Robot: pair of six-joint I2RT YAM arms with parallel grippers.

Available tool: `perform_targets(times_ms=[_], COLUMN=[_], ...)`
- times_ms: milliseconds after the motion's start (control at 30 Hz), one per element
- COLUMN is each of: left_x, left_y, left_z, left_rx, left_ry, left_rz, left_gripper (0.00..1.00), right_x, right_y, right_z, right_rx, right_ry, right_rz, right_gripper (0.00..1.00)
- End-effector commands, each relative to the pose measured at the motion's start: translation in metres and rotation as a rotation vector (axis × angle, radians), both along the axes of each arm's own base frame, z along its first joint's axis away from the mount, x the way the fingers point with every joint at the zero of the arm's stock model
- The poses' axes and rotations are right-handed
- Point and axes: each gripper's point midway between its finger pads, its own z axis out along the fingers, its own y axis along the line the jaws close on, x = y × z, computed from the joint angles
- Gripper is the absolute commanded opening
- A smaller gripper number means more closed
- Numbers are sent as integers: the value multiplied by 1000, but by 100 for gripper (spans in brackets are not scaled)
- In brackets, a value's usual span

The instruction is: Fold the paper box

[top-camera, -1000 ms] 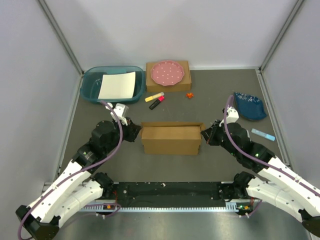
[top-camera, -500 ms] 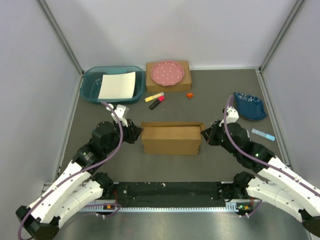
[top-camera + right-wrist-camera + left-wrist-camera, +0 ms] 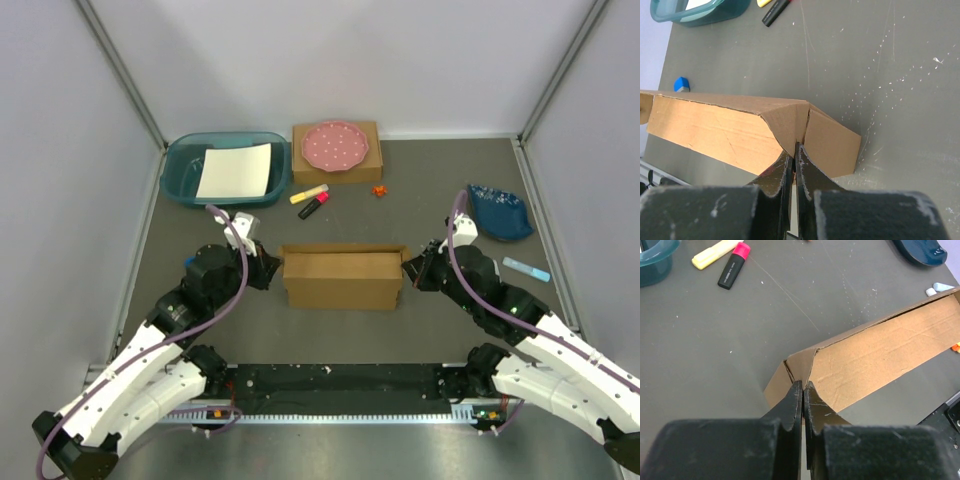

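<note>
The paper box [image 3: 343,280] lies folded into a long, low shape in the middle of the counter [image 3: 440,180], lengthwise from left to right. The left claw [image 3: 270,268] is at its left end, pressed together, its fingers [image 3: 792,401] meeting at the corner where the end flap folds. The right claw [image 3: 408,268] is at the right end, also pressed together, tips on the seam between the two end flaps. Whether either claw has cardboard between its tips I cannot tell. The counter is dark grey and scuffed. Beyond the box lie a yellow highlighter [image 3: 308,193] and a pink-capped marker [image 3: 314,206], with a teal bin [image 3: 183,172] at far left. Pale walls [image 3: 350,60] enclose it.
</note>
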Motion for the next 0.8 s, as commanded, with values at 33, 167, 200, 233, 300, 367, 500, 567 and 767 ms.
perform_targets(times_ms=[33,167,200,233,300,367,500,567,767], left_x=[-2,-3,-3,-2,-1,-1,-1,-2,-3], left_y=[-6,-12,-12,-12,-13,-14,-15,-18,-18], left_z=[19,27,30,31,37,42,43,41,21], left_rx=[-58,-111,-120,-127,-151,-178,-187,-195,-180], left_ry=[-30,1,1,5,9,18,53,74,118], left_rz=[-18,-20,-18,-11,0,11,21,16,24], left_gripper=[0,0,0,0,0,0,0,0,0], right_x=[-29,-29,-30,-30,-30,-30,-30,-30,-30], right_y=[-4,-4,-4,-4,-4,-5,-5,-5,-5], right_z=[-48,-48,-48,-49,-49,-50,-49,-49,-50], right_rx=[-116,-117,-115,-117,-119,-118,-117,-116,-118], right_ry=[168,169,169,169,170,170,171,170,171], right_rz=[80,80,82,80,81,80,80,80,78], right_gripper=[0,0,0,0,0,0,0,0,0])
